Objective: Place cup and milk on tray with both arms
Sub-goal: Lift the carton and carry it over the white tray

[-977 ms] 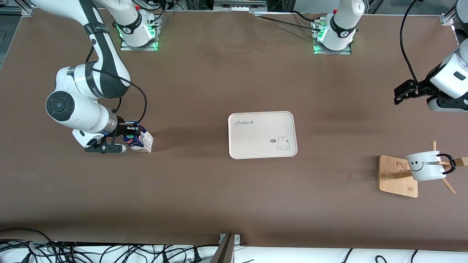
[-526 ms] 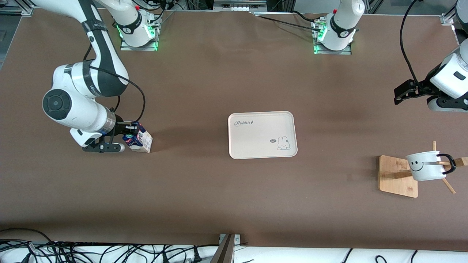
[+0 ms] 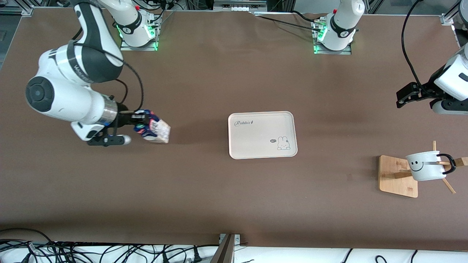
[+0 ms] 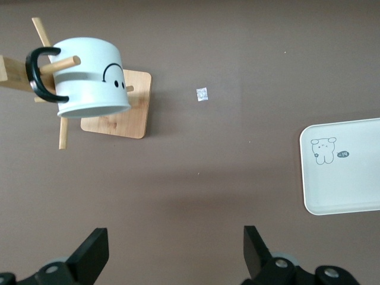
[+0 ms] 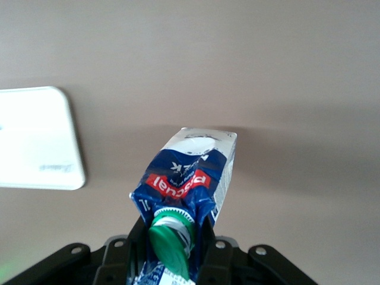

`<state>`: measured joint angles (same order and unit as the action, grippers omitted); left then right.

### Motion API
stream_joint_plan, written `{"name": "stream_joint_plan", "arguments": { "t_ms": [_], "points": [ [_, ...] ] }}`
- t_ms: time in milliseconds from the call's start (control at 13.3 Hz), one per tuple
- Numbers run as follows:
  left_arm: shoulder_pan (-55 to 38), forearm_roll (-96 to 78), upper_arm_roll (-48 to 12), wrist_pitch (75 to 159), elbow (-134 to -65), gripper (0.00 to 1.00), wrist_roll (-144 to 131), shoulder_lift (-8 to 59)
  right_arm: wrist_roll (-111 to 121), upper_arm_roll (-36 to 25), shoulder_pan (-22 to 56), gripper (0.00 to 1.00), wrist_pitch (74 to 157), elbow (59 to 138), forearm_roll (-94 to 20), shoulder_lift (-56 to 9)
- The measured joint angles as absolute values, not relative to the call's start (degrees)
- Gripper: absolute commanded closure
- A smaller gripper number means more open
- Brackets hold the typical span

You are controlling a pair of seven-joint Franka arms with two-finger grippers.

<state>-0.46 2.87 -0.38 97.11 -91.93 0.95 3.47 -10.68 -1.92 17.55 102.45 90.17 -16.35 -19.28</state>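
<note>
My right gripper [image 3: 136, 122] is shut on the top of the milk carton [image 3: 155, 130] and holds it above the table toward the right arm's end. In the right wrist view the carton [image 5: 190, 181] hangs tilted between the fingers, green cap [image 5: 172, 243] showing. The cream-white tray [image 3: 261, 134] lies at the table's middle, bare. The white cup [image 3: 426, 166] with a smiley face hangs on a wooden stand [image 3: 397, 176] at the left arm's end. My left gripper [image 3: 405, 96] is open and hovers over bare table, farther from the front camera than the cup [image 4: 89, 78].
The wooden stand's pegs [image 3: 449, 186] stick out around the cup. A small white scrap [image 4: 202, 94] lies on the table beside the stand. Cables [image 3: 109, 252] run along the table's front edge.
My right gripper has lifted the milk carton off the table and carried it toward the tray. The left arm shifted only slightly.
</note>
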Motion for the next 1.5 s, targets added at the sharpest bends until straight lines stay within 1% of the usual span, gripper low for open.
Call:
{"name": "stream_joint_plan", "arguments": {
  "t_ms": [225,376,601,751,901,1052,1352,1427,1502],
  "points": [
    [-0.5,2.87,-0.38,96.75,-88.44,0.0,0.76,7.22,-17.34,-1.54,25.11,0.63,103.82,87.66,-18.94,-21.46],
    [0.26,2.86,-0.02,97.14,-87.52,0.0,-1.08,9.32,-23.06,-1.45,31.47,0.63,107.08,84.15,-18.98,-24.87],
    [2.64,1.58,0.12,101.12,-87.68,0.0,-6.72,10.87,-27.44,-1.44,37.51,0.63,113.02,80.75,-18.98,-29.66],
    [3.72,1.17,0.14,106.2,-88.81,0.0,-10.8,11.19,-28.69,-1.47,39.73,0.62,116.9,80.09,-18.97,-32.1],
    [3.96,1.0,0.12,111.51,-91.11,0.0,-17.94,11.12,-28.87,-1.51,40.69,0.62,119.48,79.93,-18.97,-33.6],
    [3.93,1.0,0.04,117.47,-95.14,0.0,-25.51,10.32,-28.87,-1.52,41.16,0.62,121.39,79.86,-18.73,-34.61],
    [6.06,-2.87,0.07,137.01,-106.96,0.0,-32.01,7.9,-28.87,-1.55,41.74,0.62,122.99,79.72,-17.18,-36.52],
    [6.81,-4.18,0.09,141.5,-109.56,0.0,-32.04,7.7,-28.87,-1.55,41.85,0.6,123.37,79.38,-16.96,-36.82],
    [7.3,-4.89,0.09,145.34,-111.95,0.0,-32.05,7.53,-28.87,-1.56,41.95,0.51,123.55,79.23,-16.78,-36.97]
  ]
}}
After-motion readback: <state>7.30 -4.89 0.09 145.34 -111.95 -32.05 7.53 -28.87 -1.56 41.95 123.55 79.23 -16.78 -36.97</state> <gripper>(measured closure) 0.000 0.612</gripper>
